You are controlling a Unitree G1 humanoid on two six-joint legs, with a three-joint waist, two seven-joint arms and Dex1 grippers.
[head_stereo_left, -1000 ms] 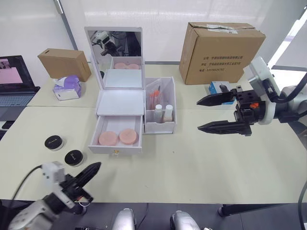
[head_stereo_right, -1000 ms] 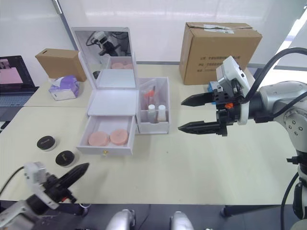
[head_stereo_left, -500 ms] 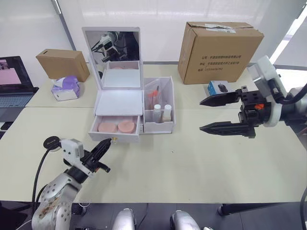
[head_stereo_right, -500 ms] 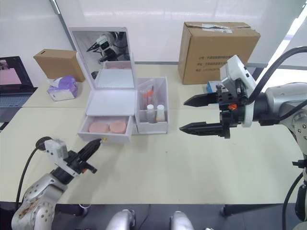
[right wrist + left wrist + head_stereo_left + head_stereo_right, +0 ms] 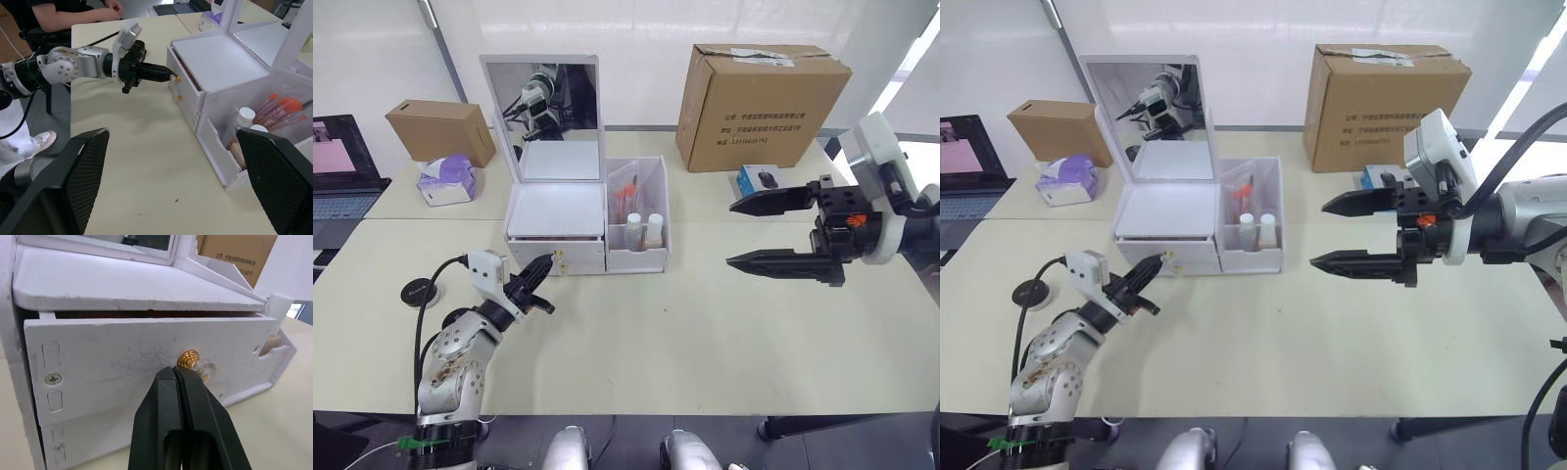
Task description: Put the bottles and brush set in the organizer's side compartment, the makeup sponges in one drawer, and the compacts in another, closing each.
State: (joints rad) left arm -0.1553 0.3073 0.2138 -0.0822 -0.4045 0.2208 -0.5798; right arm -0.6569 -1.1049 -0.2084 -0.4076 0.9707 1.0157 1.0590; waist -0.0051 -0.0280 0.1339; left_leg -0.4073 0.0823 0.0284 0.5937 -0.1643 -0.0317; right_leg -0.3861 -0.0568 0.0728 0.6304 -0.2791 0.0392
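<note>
The white organizer [image 5: 558, 210] stands mid-table with its mirror lid upright. My left gripper [image 5: 546, 264] is shut, its tips pressed just under the gold knob [image 5: 188, 357] of the upper drawer [image 5: 122, 362], which is pushed in to a thin gap. The makeup sponges are hidden inside it. The side compartment [image 5: 642, 257] holds two white-capped bottles [image 5: 646, 229] and the brush set [image 5: 626, 190]. One black-lidded compact [image 5: 417, 292] lies at the far left, beyond my left arm. To the organizer's right my right gripper [image 5: 731, 235] hovers open and holds nothing.
A large cardboard box [image 5: 762, 94] and a small blue box [image 5: 759, 179] sit at the back right. A small cardboard box [image 5: 442, 129], a purple tissue pack [image 5: 450, 178] and a laptop [image 5: 342, 162] are at the back left. A person [image 5: 73, 12] sits at the left side of the table.
My left gripper came up to the organizer and pushed the open drawer in until almost shut, taking the pink sponges out of sight. The right gripper drifted slightly right.
</note>
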